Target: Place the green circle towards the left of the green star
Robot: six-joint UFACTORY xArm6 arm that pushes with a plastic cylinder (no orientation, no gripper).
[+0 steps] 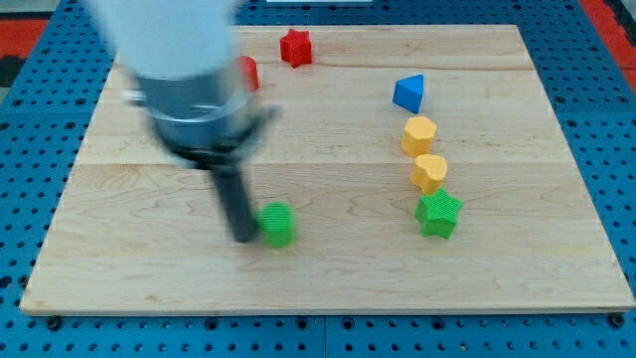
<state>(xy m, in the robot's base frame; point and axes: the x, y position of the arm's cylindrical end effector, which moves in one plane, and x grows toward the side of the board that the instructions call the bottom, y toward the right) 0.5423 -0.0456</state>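
Note:
The green circle (277,224) sits on the wooden board, left of centre and low in the view. The green star (438,214) lies well to its right, at about the same height. My tip (243,237) is blurred and stands just left of the green circle, touching it or nearly so. The arm's body covers the upper left of the board.
A yellow heart (429,172) and a yellow hexagon (418,133) lie separately just above the green star. A blue triangle block (408,93) is above them. A red star (295,48) lies at the top, and a red block (248,73) is partly hidden behind the arm.

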